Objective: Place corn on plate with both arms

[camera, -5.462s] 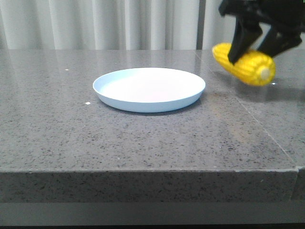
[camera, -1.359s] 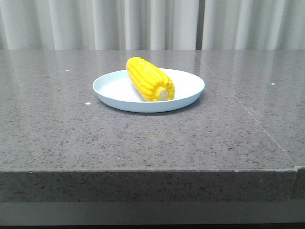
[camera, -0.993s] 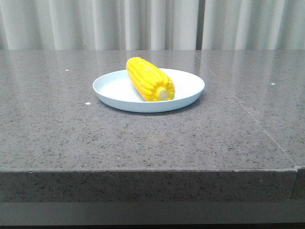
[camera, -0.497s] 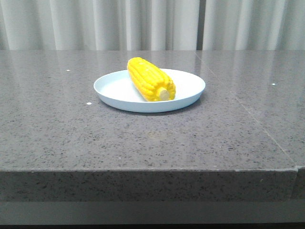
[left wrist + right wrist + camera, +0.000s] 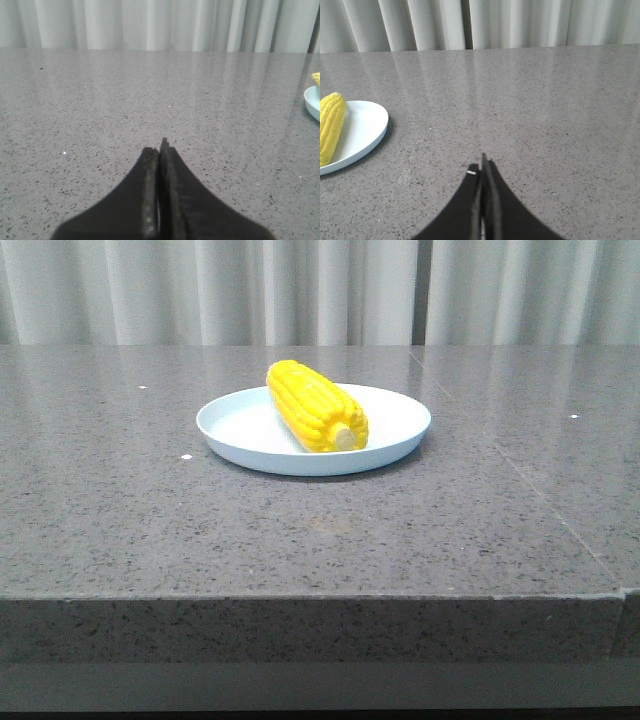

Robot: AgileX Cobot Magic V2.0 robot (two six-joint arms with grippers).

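On plate (image 5: 400,425): corn (image 5: 315,405) lying diagonal, stem end frontward.

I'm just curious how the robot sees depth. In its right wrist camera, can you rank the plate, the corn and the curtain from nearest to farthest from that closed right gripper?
1. The plate: its rim lies nearest the right gripper, off to one side on the table.
2. The corn: it rests on the plate, beyond that near rim.
3. The curtain: behind the table's far edge.
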